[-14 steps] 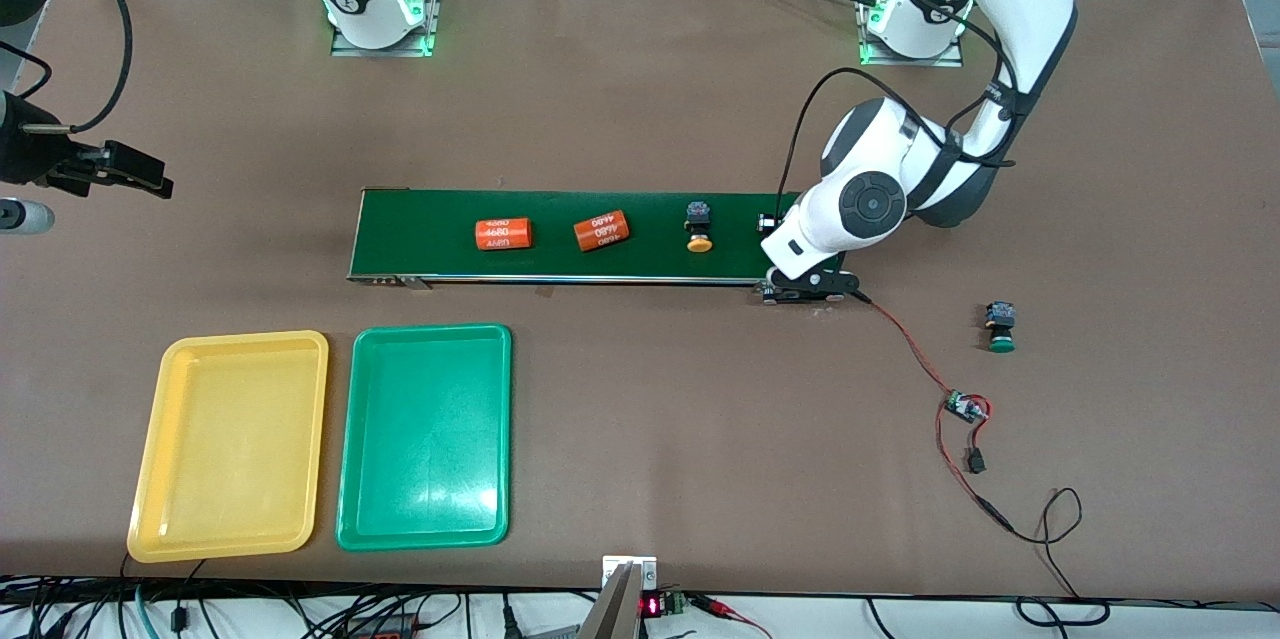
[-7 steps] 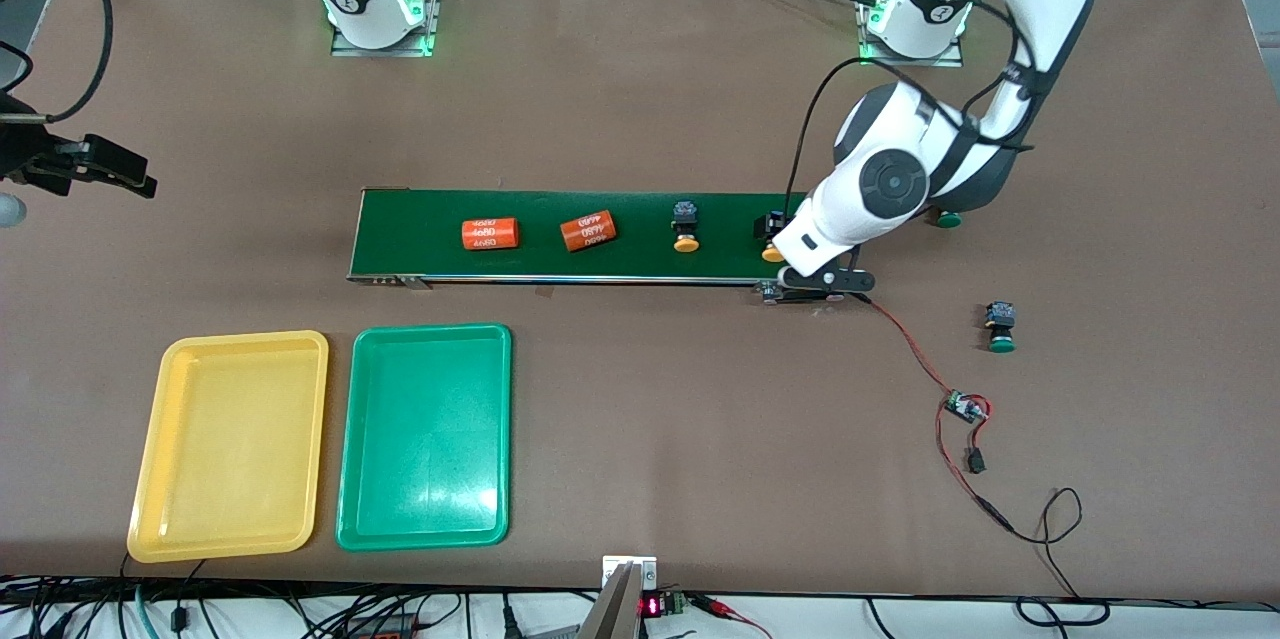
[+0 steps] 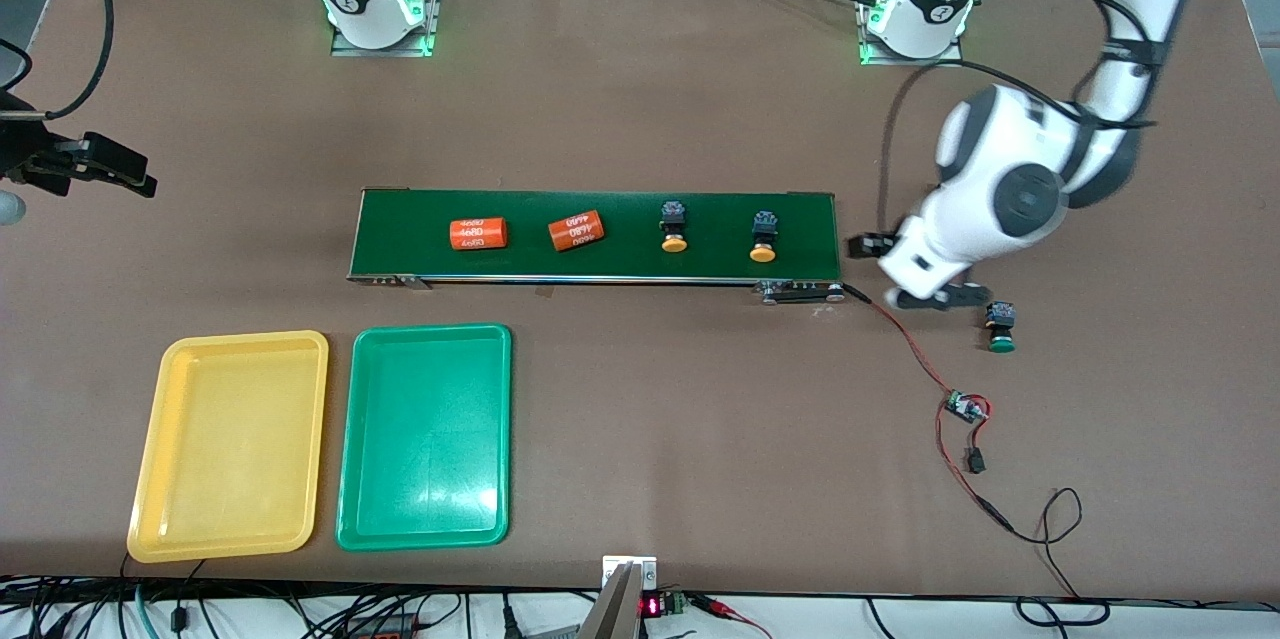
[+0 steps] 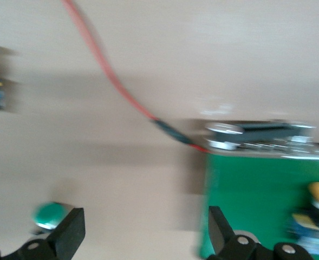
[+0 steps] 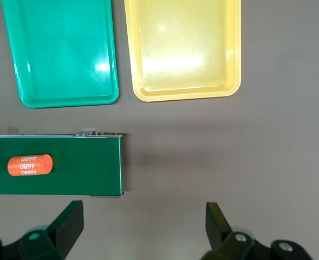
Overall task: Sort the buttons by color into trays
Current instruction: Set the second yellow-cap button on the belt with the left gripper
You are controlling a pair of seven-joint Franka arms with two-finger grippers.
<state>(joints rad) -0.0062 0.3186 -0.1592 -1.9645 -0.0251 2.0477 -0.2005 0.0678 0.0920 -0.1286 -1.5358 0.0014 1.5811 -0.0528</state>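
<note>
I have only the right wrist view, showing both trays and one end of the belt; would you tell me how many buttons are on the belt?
Observer: Two yellow-capped buttons lie on the conveyor belt, toward the left arm's end of it.
Operator: Thank you. Where is the left gripper?
Observer: The left gripper hovers open over the table just off that end of the belt, beside a green-capped button lying on the table.
Operator: Is anything else lying near it?
Observer: A red wire runs from the belt's end to a small circuit board, nearer the front camera than the green-capped button.
</note>
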